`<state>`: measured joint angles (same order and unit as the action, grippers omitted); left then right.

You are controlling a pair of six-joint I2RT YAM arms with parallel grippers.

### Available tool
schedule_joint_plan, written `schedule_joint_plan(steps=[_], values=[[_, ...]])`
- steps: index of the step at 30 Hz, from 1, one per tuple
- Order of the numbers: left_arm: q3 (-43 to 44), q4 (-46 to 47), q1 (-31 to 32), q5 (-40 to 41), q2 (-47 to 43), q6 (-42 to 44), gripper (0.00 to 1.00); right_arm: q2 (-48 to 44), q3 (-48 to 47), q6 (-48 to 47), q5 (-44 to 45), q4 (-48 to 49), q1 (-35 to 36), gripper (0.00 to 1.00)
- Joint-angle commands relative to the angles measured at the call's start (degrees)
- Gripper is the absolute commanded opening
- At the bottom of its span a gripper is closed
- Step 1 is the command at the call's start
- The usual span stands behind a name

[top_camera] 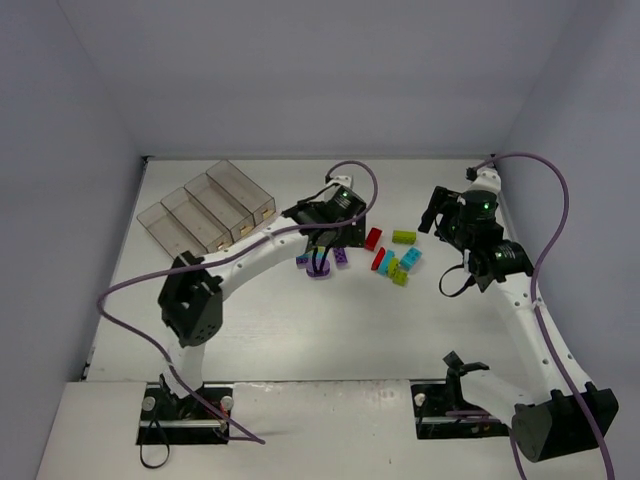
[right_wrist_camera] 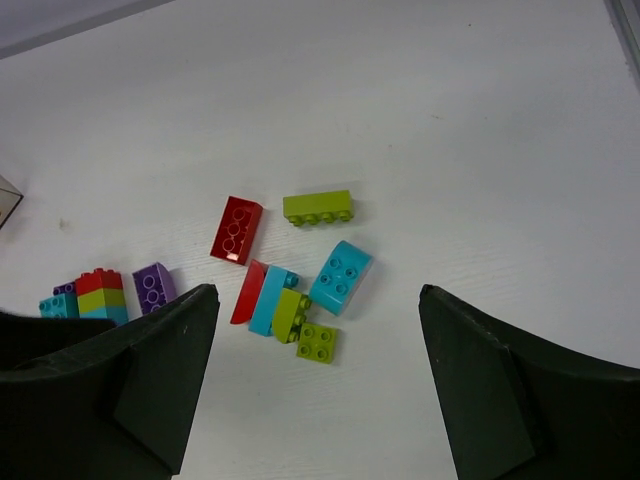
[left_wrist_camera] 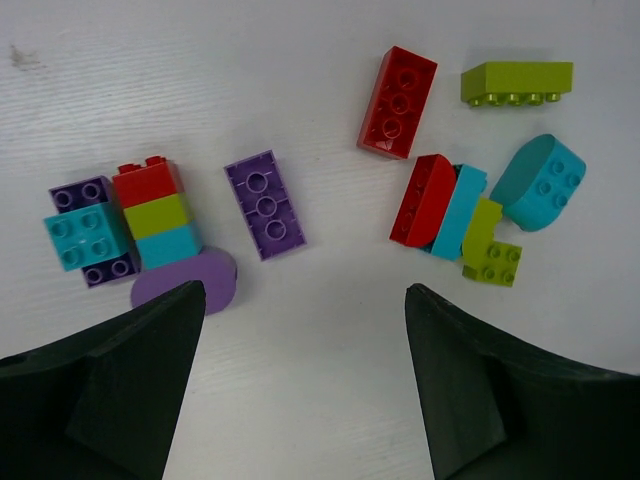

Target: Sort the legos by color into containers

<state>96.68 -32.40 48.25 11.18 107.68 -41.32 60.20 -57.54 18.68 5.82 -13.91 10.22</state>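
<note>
The left fingers [left_wrist_camera: 303, 292] stand spread wide over the bench [top_camera: 300, 335], with nothing between them. The legos [top_camera: 372, 255] lie scattered mid-bench in two loose groups.

Straight ahead of the gap in the left wrist view lies a purple brick [left_wrist_camera: 265, 205]. It is flat, studs up, with its long axis running away from the fingers and leaning slightly left. The round purple piece [left_wrist_camera: 185, 282] sits at the tip of the finger on the left of that view; I cannot tell whether they touch. Just beyond it a small stack [left_wrist_camera: 155, 212] of red, lime and cyan lies on its side, studs pointing away from the fingers. It is pressed against a cyan square brick [left_wrist_camera: 88, 238].

To the right, a red brick [left_wrist_camera: 398, 102] lies studs up, with its long axis pointing away and tilted a little right. A lime long brick [left_wrist_camera: 517, 83] rests on its side — long axis across the view, studs facing the fingers. Nearer the fingers is a tight cluster: a red curved piece [left_wrist_camera: 423, 200], a slim cyan piece [left_wrist_camera: 460, 212] and a small lime brick [left_wrist_camera: 490, 250] lie side by side. A rounded cyan brick [left_wrist_camera: 540, 182] sits just beside them.

The right fingers [right_wrist_camera: 318, 292] are likewise spread and empty — in their own view that cluster lies between the two tips and just beyond them.

The containers [top_camera: 205, 210] sit in a row at the bench's far left, well apart from the legos. Their long axes run diagonally from far left to near right.
</note>
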Motion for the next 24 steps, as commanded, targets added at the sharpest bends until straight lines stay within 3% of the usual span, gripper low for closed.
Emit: schedule_joint_plan(steps=[1, 11, 24], values=[[8.75, -1.87, 0.18, 3.23, 4.37, -4.12, 0.74, -1.75, -0.03, 1.8, 1.12, 0.64, 0.24, 0.78], [15.55, -6.71, 0.0, 7.37, 16.5, -5.97, 0.67, -3.43, 2.08, 3.03, -0.46, -0.5, 0.24, 0.79], [18.98, -8.03, -2.28, 6.49, 23.81, -6.49, 0.43, -5.89, 4.19, 2.94, -0.46, -1.12, 0.15, 0.79]])
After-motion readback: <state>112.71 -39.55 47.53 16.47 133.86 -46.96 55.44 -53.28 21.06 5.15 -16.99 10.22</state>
